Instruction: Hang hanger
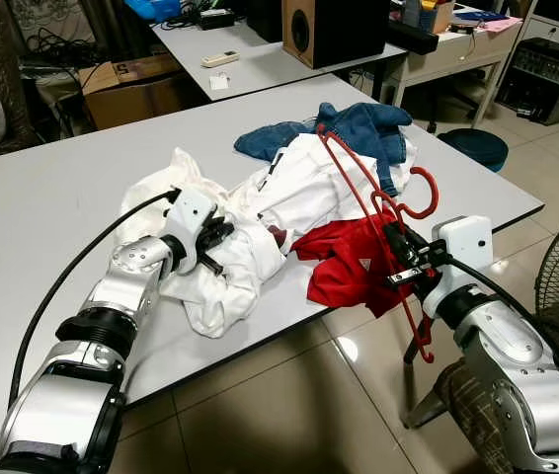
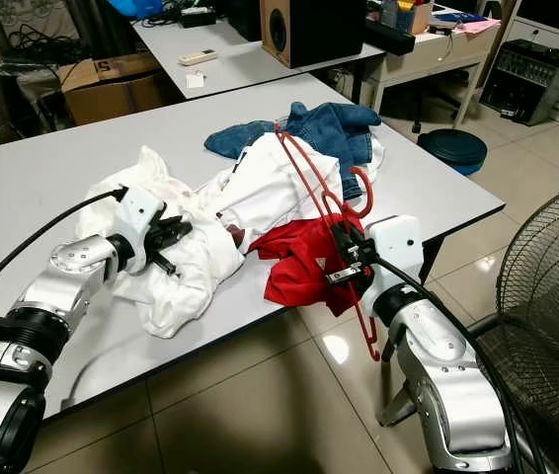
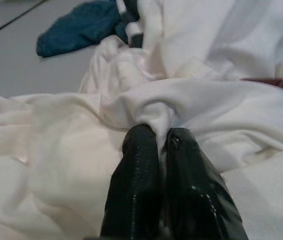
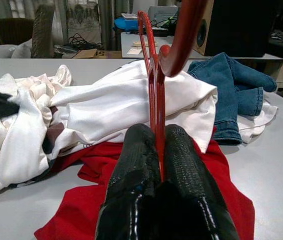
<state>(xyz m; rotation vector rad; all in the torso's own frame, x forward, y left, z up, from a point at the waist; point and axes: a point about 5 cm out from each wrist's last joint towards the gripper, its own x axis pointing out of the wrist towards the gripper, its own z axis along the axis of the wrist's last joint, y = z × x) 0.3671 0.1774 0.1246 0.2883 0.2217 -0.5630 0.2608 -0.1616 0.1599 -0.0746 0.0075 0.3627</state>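
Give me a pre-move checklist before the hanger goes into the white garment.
1. Right gripper shut on red hanger: ok.
2. Left gripper pinching white garment: ok.
3. Garment opening visible for the hanger: cannot tell.
4. Hanger free of the red shirt: ok, it is held up above it.
5. Denim garment away from the left gripper: ok.
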